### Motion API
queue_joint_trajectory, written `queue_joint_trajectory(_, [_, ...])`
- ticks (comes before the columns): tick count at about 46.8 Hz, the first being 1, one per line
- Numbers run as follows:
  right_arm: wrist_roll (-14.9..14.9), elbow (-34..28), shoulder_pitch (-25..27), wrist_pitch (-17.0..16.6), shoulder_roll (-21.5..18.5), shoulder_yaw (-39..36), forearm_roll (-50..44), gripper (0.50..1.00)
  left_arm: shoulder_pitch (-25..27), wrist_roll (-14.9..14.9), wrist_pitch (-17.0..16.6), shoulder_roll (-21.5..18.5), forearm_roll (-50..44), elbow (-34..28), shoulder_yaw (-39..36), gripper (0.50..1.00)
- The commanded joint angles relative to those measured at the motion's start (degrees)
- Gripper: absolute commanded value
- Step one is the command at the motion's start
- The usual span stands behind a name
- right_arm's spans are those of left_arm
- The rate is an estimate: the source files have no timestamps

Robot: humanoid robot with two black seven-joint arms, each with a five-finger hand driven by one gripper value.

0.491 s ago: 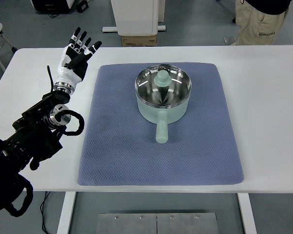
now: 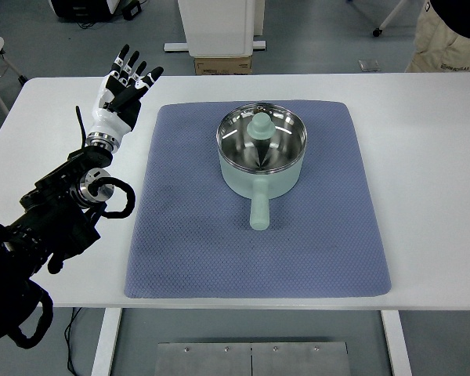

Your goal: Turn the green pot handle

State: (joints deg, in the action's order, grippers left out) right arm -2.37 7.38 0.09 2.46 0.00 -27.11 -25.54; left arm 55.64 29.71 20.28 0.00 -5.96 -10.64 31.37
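Observation:
A pale green pot (image 2: 262,157) with a shiny steel inside stands on the blue-grey mat (image 2: 180,235), centred from left to right and toward the far side. Its green handle (image 2: 259,209) points straight toward the table's near edge. A green knob (image 2: 261,124) shows inside the pot's rim. My left hand (image 2: 123,90) is raised over the white table at the far left, off the mat, with fingers spread and nothing in them. It is well apart from the pot. My right arm does not show.
The mat covers the middle of the white table (image 2: 431,172). A person (image 2: 446,35) stands beyond the far right corner. A white cabinet with a cardboard box (image 2: 222,64) sits behind the far edge.
The person at the top right has shifted to the right. My left hand and the pot have not moved.

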Motion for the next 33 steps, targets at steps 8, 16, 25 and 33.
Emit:
queue_joint_trajectory(8, [0.1, 0.0, 0.0, 0.0, 0.0, 0.0, 0.0, 1.000, -0.1, 0.0, -0.1, 0.0, -0.1, 0.0, 0.0, 1.000])
queue_joint_trajectory(16, [0.0, 0.0, 0.0, 0.0, 0.0, 0.0, 0.0, 1.000, -0.1, 0.0, 0.0, 0.0, -0.1, 0.0, 0.0, 1.000])
queue_joint_trajectory(25, [0.0, 0.0, 0.0, 0.0, 0.0, 0.0, 0.1, 1.000, -0.1, 0.0, 0.0, 0.0, -0.1, 0.0, 0.0, 1.000])
queue_joint_trajectory(33, [0.0, 0.0, 0.0, 0.0, 0.0, 0.0, 0.0, 1.000, -0.1, 0.0, -0.1, 0.0, -0.1, 0.0, 0.0, 1.000])
